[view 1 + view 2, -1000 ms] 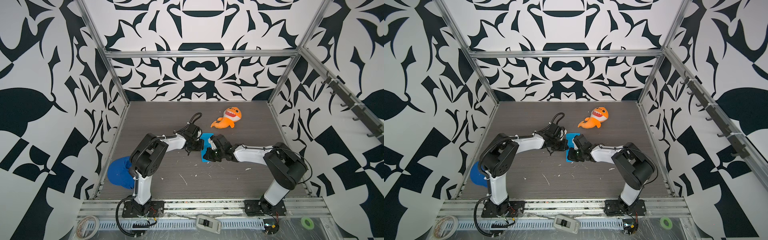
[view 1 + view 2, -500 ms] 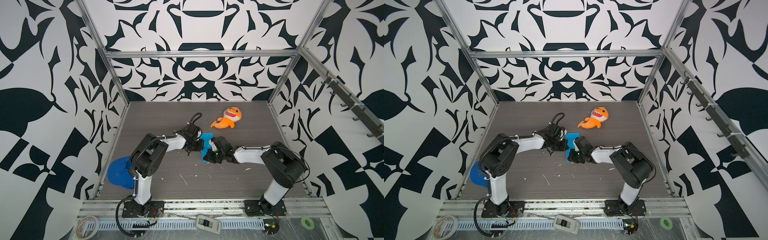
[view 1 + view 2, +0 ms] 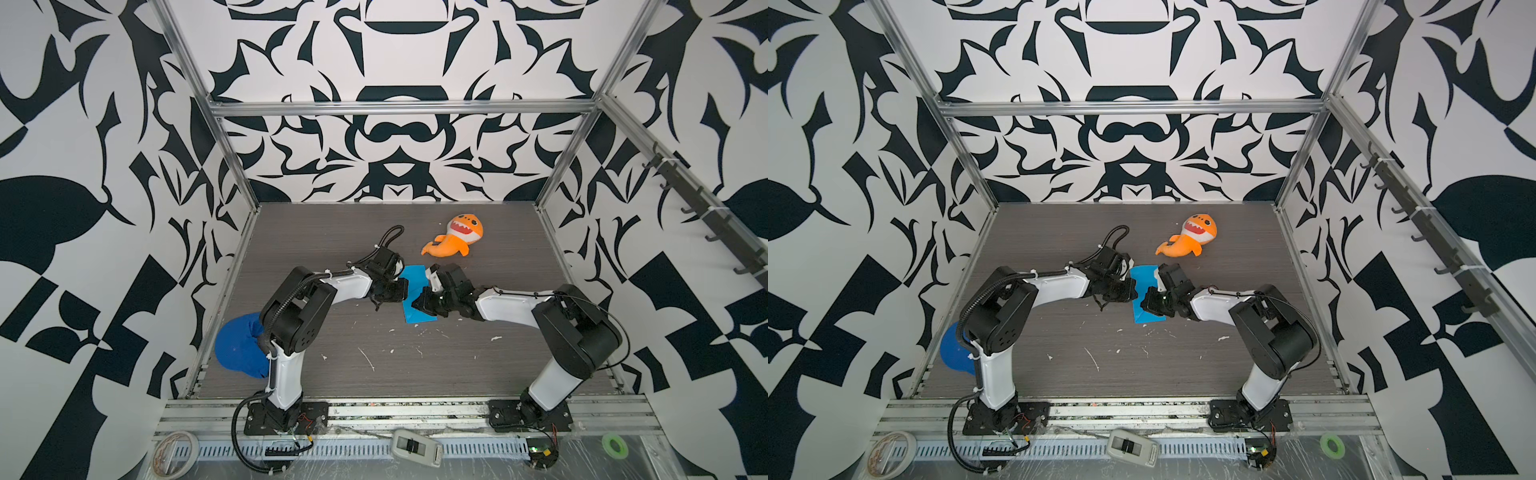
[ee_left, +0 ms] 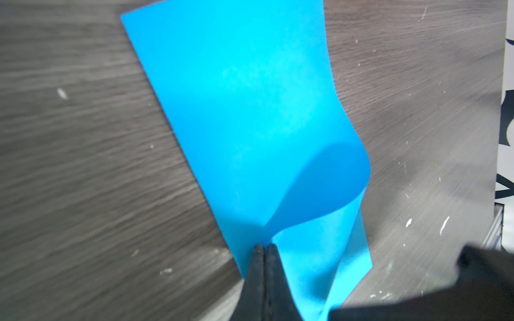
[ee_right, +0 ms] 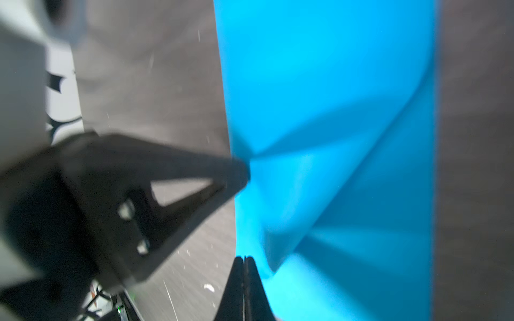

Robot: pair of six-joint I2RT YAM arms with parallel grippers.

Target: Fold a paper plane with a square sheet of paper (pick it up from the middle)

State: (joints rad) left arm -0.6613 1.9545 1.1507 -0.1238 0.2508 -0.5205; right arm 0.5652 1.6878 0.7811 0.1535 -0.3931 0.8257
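The square sheet of paper (image 3: 414, 276) (image 3: 1143, 276), bright blue, lies mid-table doubled into a narrow rectangle, with one side bulging up in a loose curl (image 4: 328, 180). My left gripper (image 3: 405, 291) (image 3: 1136, 291) (image 4: 264, 246) is shut on the paper's left edge, and creases spread from the pinch (image 5: 246, 169). My right gripper (image 3: 415, 306) (image 3: 1144, 303) (image 5: 244, 258) reaches in from the right, a little nearer the front. It is shut on the same edge of the sheet (image 5: 333, 83). No paper plane shape shows.
An orange shark plush (image 3: 457, 239) (image 3: 1192, 237) lies behind the paper to the right. A dark blue disc (image 3: 239, 349) (image 3: 953, 353) sits at the left edge behind the left arm's base. White scraps (image 3: 365, 357) dot the front of the table.
My right gripper has edged a little toward the back of the table. The left arm and the paper have hardly moved.
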